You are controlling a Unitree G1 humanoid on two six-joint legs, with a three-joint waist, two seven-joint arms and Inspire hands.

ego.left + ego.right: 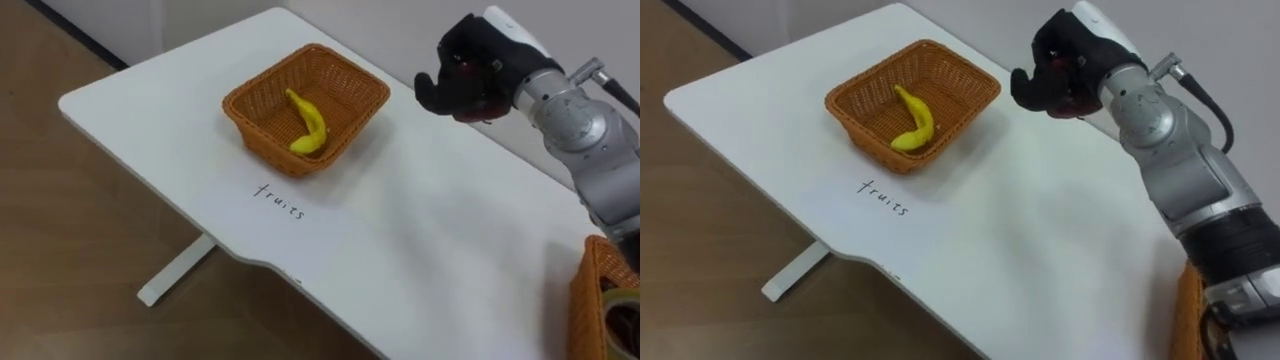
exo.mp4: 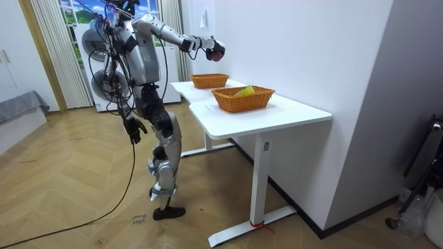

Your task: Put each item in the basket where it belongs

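A wicker fruit basket (image 1: 250, 100) stands on the white table (image 1: 420, 250) with a yellow banana (image 1: 308, 125) lying in it. My right hand (image 1: 465, 75) hovers above the table, to the right of that basket and a little behind it. Its dark fingers are curled round a small red thing (image 1: 470, 68), most of which they hide. In the room view the right hand (image 2: 211, 47) is held out high over the table with the red thing in it. My left hand (image 2: 133, 129) hangs by my thigh with relaxed fingers.
A second wicker basket (image 1: 598, 300) sits at the table's near right, with a roll-like thing (image 1: 625, 300) inside. A handwritten word (image 1: 280, 200) marks the table in front of the fruit basket. The table's front edge and the wooden floor (image 1: 80, 260) lie to my left.
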